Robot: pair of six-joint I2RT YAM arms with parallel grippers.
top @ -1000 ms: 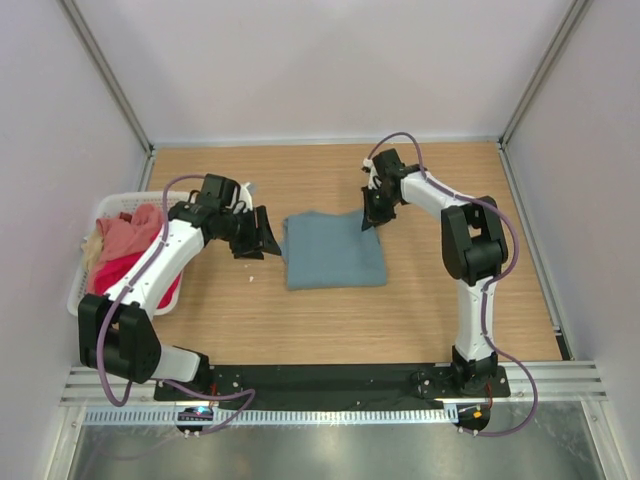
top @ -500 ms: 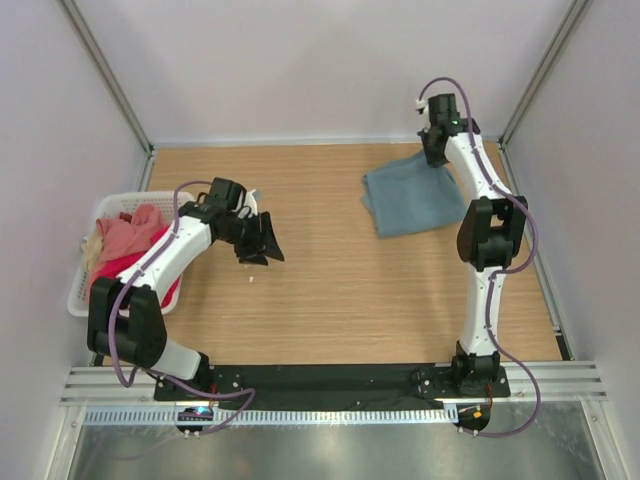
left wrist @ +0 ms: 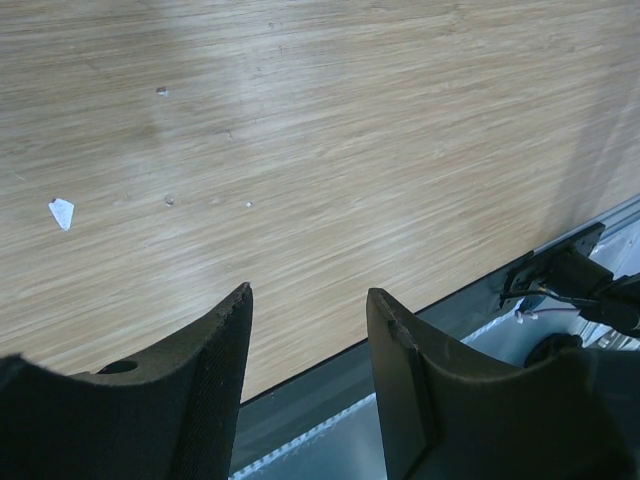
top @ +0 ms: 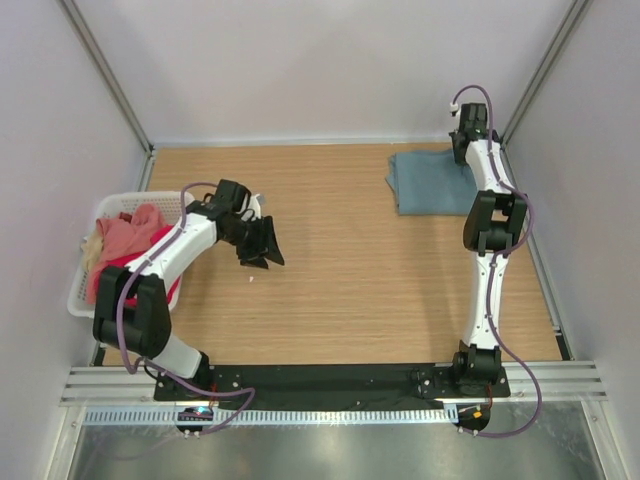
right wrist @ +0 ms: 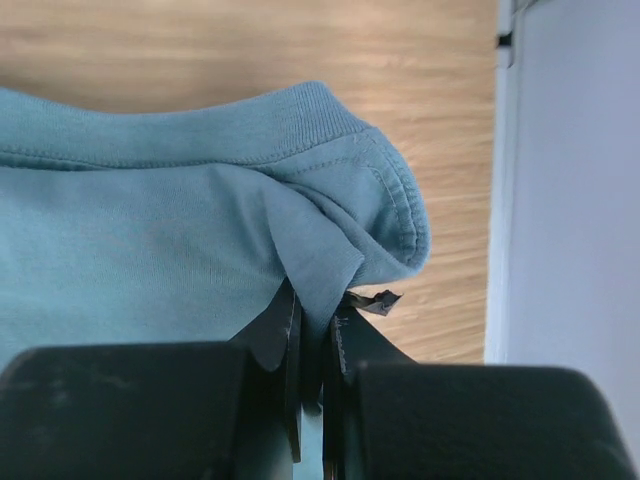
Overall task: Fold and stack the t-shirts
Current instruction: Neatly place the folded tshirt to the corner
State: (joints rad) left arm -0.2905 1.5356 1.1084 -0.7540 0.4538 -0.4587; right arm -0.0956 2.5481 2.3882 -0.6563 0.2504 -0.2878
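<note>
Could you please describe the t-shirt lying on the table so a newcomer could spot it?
Look at the wooden table, far right corner. The folded grey-teal t-shirt lies there, its edge pinched in the right end effector. It is the only shirt outside the white basket of pink shirts at the left.

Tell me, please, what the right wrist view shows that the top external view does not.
Only the right wrist view shows the right claw shut on a fold of the grey-teal t-shirt, beside its ribbed edge. Only the top external view shows the left claw open and holding nothing, and the white basket holding pink shirts at the left. Both show the grey-teal t-shirt lying on the wooden table by the right wall.
</note>
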